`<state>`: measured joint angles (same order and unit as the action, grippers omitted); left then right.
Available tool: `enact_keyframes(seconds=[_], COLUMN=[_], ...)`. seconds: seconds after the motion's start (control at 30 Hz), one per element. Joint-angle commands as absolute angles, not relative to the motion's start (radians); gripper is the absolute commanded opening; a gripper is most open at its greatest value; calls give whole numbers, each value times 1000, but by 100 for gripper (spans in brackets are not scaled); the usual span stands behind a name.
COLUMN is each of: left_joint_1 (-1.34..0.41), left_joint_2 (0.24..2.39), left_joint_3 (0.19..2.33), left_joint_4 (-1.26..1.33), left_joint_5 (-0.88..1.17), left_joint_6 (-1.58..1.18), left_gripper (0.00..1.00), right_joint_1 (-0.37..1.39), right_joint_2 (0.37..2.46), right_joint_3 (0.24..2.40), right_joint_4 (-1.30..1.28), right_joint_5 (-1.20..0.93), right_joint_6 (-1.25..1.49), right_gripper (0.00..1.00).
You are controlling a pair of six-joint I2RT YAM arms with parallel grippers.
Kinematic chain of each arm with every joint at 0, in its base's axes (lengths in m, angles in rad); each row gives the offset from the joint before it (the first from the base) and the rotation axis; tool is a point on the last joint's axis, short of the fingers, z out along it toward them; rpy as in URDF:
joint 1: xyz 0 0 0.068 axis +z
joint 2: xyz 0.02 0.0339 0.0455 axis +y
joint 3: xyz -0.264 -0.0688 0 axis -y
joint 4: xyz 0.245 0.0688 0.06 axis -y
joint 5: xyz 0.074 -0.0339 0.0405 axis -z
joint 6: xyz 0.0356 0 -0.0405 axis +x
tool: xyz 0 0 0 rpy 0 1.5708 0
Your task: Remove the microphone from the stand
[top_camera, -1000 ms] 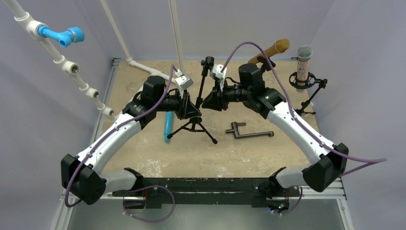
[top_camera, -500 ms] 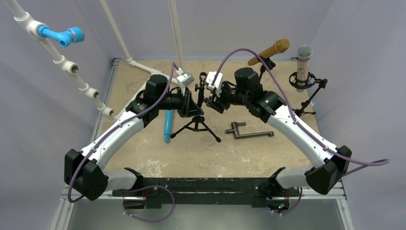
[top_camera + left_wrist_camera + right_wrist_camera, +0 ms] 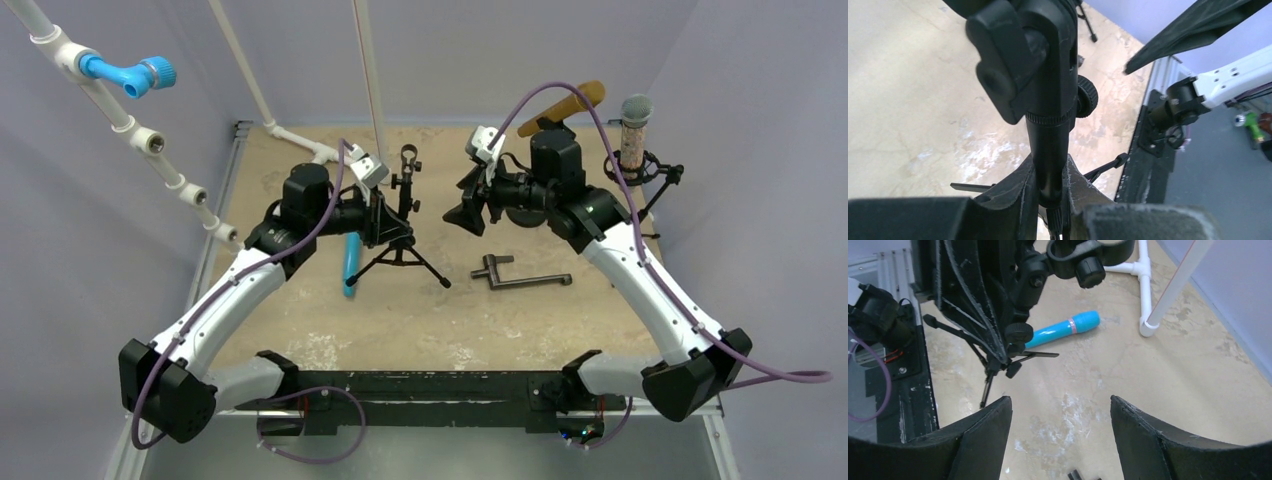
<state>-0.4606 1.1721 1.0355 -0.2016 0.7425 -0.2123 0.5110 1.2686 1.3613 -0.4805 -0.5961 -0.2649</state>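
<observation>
Between the two grippers nothing really blocks anything. The right gripper [image 3: 468, 213] hangs with its fingers wide apart, holding nothing, off to the side of the stand [image 3: 402, 250]. On the surface [image 3: 300, 320] just on its near side lies a black L-shaped bracket [image 3: 515, 275], close to the tripod legs but not touching them. Behind the right arm there are two more stands, one with a brown mic [image 3: 575, 100] that the arm's purple cable [image 3: 530, 95] crosses in front of, and one with a grey mic [image 3: 635, 130] in a shock mount. Way off on the left gripper's outer side run white pipes [image 3: 135, 135] with a blue fitting [image 3: 130, 75].

The left gripper [image 3: 388, 218] is clamped on the stand's black pole, fingers pinching it from both sides, with the clip [image 3: 408, 156] sticking up above it.

The microphone [image 3: 350, 262] is lying flat on the surface, low down on the left gripper's outer side, right beside the tripod legs. It's bright blue with a thin pink band near one end. Can't tell if a leg tip touches it.
</observation>
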Motion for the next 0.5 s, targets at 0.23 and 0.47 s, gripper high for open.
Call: enact_keyframes(seconds=[0.23,0.47], left_joint_1=[-425,-417], left_joint_2=[1152,1217], left_joint_3=[955,931], left_joint_4=[79,224], left_joint_5=[577,654], left_joint_6=[-17,-62], left_gripper=[0,0], right_joint_1=[508,504], right_joint_2=[1227,1217], right_joint_3=[1304,1277], right_joint_4=[-475,-470], right_joint_5=[-649,-648], right_joint_6=[-298,-313], right_gripper=[70,71])
